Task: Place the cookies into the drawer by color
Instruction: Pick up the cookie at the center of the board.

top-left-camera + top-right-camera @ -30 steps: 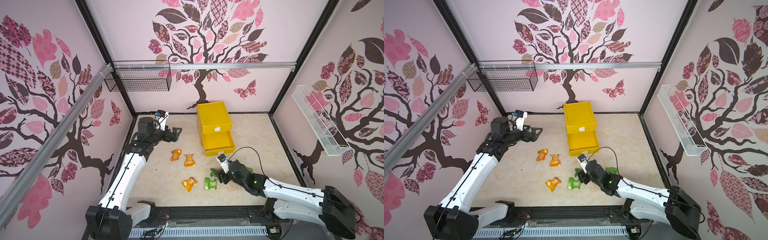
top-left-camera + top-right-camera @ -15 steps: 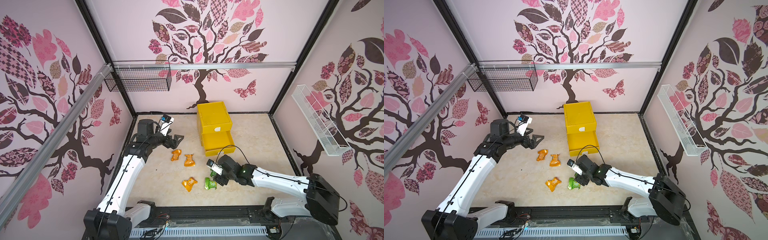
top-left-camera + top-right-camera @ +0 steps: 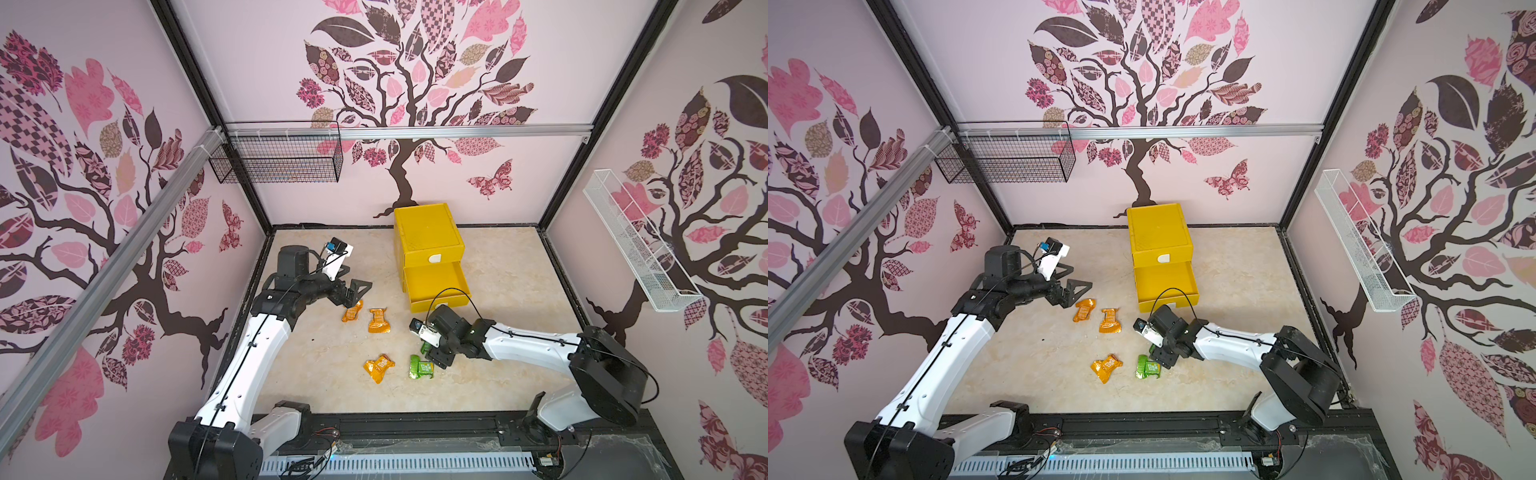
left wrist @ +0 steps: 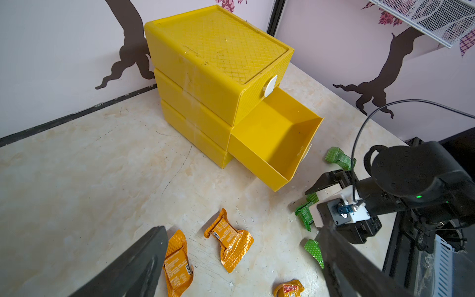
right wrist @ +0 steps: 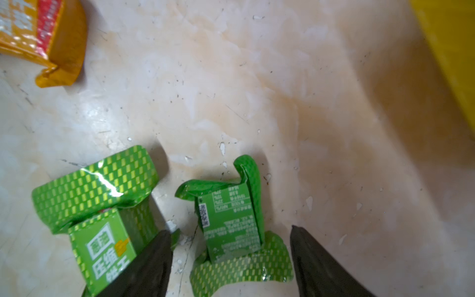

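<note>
The yellow drawer (image 3: 428,232) stands at the back, its middle drawer (image 3: 434,277) pulled out and bare inside (image 4: 277,133). Three orange cookies lie on the floor (image 3: 352,311) (image 3: 379,321) (image 3: 379,367). Two green cookies lie by my right gripper (image 3: 436,357): one (image 5: 231,223) sits between its open fingers, untouched, and the other (image 5: 102,205) is just outside one finger (image 5: 154,257). A third green cookie (image 4: 339,158) lies behind the right arm. My left gripper (image 3: 353,291) hovers open over the nearest orange cookie (image 4: 177,262).
A black wire basket (image 3: 278,160) hangs on the back wall at the left. A white wire basket (image 3: 636,245) hangs on the right wall. The right arm's cable (image 3: 451,293) loops up close to the open drawer's front.
The right gripper has come down and settled over the green cookies. The left gripper has come forward and down toward the orange cookies.
</note>
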`<act>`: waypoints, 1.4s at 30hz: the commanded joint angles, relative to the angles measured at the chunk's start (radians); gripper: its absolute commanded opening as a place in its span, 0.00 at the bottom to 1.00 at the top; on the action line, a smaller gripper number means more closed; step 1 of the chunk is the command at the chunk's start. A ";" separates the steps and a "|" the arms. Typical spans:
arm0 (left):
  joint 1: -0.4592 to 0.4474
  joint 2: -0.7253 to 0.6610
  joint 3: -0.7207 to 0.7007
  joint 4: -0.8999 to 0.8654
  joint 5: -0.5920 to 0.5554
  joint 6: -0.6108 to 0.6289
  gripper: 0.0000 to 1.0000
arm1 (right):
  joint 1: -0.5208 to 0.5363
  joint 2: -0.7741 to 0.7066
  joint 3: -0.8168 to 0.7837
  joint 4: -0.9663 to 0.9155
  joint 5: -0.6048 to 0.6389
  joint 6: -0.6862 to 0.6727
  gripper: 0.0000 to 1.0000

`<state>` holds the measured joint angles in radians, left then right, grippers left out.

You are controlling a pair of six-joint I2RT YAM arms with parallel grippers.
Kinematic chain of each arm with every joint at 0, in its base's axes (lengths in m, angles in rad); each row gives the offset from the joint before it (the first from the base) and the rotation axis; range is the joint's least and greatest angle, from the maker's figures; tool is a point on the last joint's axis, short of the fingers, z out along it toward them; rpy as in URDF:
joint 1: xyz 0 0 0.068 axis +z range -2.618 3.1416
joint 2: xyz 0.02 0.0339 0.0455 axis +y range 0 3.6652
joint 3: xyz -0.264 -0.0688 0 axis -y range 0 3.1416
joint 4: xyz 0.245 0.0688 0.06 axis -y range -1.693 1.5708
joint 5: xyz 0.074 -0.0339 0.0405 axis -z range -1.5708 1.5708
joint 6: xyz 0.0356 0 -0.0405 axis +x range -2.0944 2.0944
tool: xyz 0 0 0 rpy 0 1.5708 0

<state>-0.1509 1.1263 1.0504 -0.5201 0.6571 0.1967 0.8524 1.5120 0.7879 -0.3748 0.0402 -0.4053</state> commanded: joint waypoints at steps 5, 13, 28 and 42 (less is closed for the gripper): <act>0.002 -0.008 -0.003 0.030 0.023 -0.017 0.97 | -0.022 0.077 0.076 0.000 -0.020 -0.018 0.75; 0.000 -0.009 -0.002 0.028 0.023 -0.018 0.97 | -0.022 0.123 0.110 -0.065 -0.038 -0.028 0.71; 0.000 -0.003 -0.013 0.037 0.025 -0.005 0.97 | -0.022 0.086 0.088 -0.116 -0.039 -0.029 0.33; -0.017 0.009 -0.033 0.051 0.039 -0.005 0.97 | -0.023 -0.161 0.056 -0.213 0.000 0.029 0.27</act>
<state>-0.1585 1.1286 1.0237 -0.4797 0.6758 0.1856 0.8333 1.4174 0.8490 -0.5449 0.0273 -0.4095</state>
